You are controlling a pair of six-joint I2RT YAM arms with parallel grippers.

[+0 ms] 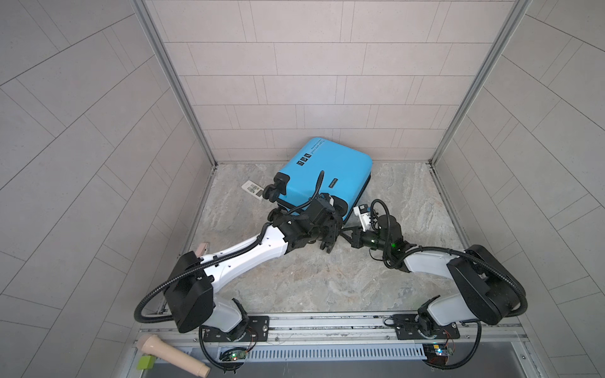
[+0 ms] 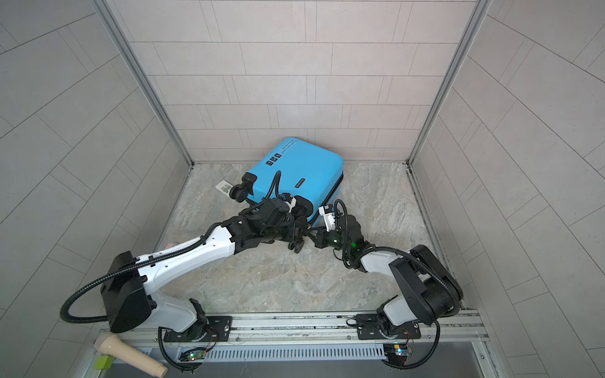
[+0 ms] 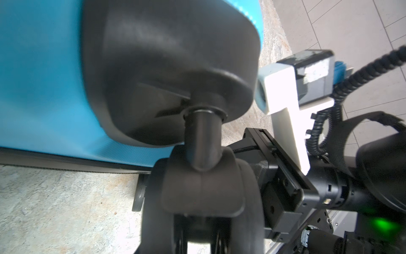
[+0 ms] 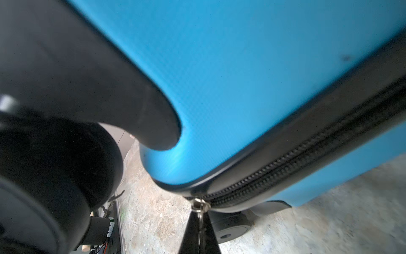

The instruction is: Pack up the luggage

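The luggage [image 1: 327,170] [image 2: 301,167], a bright-blue hard-shell suitcase, lies zipped shut on the stone floor near the back wall. My left gripper [image 1: 329,229] [image 2: 296,230] is at its near corner, closed round a black caster wheel [image 3: 202,193]. That wheel fills the space between the jaws in the left wrist view. My right gripper [image 4: 200,231] [image 1: 343,234] comes in from the right, low at the same corner. It is shut on the metal zipper pull [image 4: 198,205] at the end of the black zipper [image 4: 285,162].
A white barcode tag [image 1: 252,189] lies on the floor left of the suitcase. A beige cylinder [image 1: 170,355] and a green block [image 1: 146,361] sit by the front rail, outside the floor. Tiled walls enclose the back and both sides.
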